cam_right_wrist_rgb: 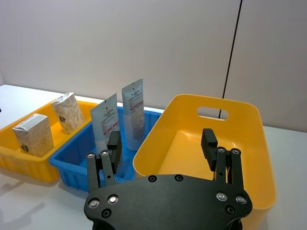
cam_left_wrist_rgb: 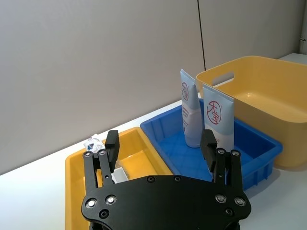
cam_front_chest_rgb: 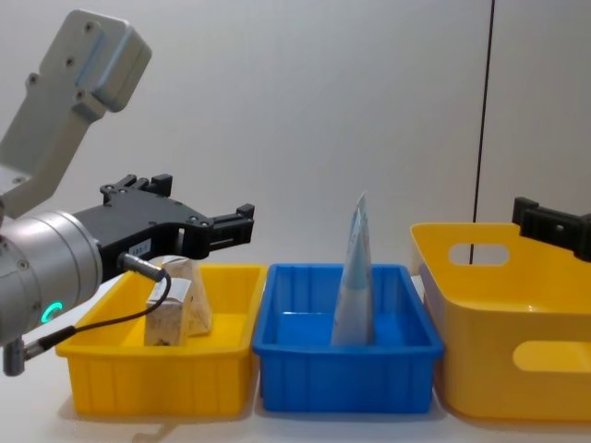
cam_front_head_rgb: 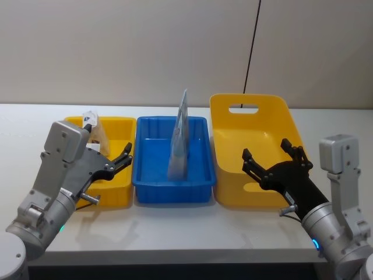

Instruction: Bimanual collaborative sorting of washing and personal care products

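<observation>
Sorting looks not yet begun: tubes point(cam_front_head_rgb: 179, 143) upright in blue bin point(cam_front_head_rgb: 172, 193), packets point(cam_right_wrist_rgb: 33, 136) in small yellow bin point(cam_front_head_rgb: 113, 195). Left pincer point(cam_front_head_rgb: 127, 154), right pincer point(cam_front_head_rgb: 265, 153) gape wide, empty. Next: likely left arm moves in over small yellow bin.

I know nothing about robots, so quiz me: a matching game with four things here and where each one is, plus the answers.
Things
1. white red-marked plastic tubes
2. beige speckled soft packs
3. left tool
4. right tool

Places
A. raised by the large yellow plastic basket
B. standing in the blue plastic bin
C. raised by the small yellow plastic bin
D. inside the small yellow plastic bin

Pairs: 1-B, 2-D, 3-C, 4-A
</observation>
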{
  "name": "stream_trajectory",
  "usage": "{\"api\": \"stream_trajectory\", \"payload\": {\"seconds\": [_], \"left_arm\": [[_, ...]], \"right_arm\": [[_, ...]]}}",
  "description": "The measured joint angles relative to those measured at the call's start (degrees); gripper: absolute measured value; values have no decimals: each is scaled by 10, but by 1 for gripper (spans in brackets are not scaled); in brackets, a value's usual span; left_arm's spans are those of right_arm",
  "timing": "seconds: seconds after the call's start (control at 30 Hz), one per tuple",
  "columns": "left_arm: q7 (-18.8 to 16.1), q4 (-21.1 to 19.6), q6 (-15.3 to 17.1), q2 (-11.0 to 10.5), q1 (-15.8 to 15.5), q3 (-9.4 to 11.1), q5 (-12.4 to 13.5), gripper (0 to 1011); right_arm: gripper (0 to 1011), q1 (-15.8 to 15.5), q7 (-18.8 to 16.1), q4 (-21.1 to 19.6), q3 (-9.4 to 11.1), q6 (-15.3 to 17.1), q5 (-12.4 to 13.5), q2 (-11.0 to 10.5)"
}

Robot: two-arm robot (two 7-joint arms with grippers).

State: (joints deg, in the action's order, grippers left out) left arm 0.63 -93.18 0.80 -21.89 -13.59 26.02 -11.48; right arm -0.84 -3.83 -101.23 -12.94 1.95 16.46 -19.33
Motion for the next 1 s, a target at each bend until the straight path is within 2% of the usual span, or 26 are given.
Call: {"api": "stream_trajectory", "payload": {"seconds": [0.17, 0.4, 0.57, 0.63, 0.73, 0.77, 0.8, 0.83, 0.9, 1.0], "left_arm": [[0, 0, 1, 1, 0, 0, 1, 1001], [-7, -8, 26, 6, -5, 0, 5, 1001], [-18, -19, 80, 12, -12, 0, 10, 1001], [-19, -21, 87, 13, -13, 0, 11, 1001], [-28, -28, 130, 17, -19, 1, 16, 1001], [-28, -29, 134, 18, -20, 1, 17, 1001], [-32, -30, 153, 19, -23, 2, 20, 1001], [-32, -30, 153, 19, -23, 2, 20, 1001], [-39, -32, 182, 23, -30, 5, 25, 1001], [-43, -32, 202, 27, -34, 6, 29, 1001]], "right_arm": [[1002, 0, 0, 0, 0, 0, 0, 0], [1002, 0, 0, 0, 0, 0, 0, 0], [1002, 0, 0, 0, 0, 0, 0, 0], [1002, 0, 0, 0, 0, 0, 0, 0], [1002, 0, 0, 0, 0, 0, 0, 0], [1002, 0, 0, 0, 0, 0, 0, 0], [1002, 0, 0, 0, 0, 0, 0, 0], [1002, 0, 0, 0, 0, 0, 0, 0], [1002, 0, 0, 0, 0, 0, 0, 0], [1002, 0, 0, 0, 0, 0, 0, 0]]}}
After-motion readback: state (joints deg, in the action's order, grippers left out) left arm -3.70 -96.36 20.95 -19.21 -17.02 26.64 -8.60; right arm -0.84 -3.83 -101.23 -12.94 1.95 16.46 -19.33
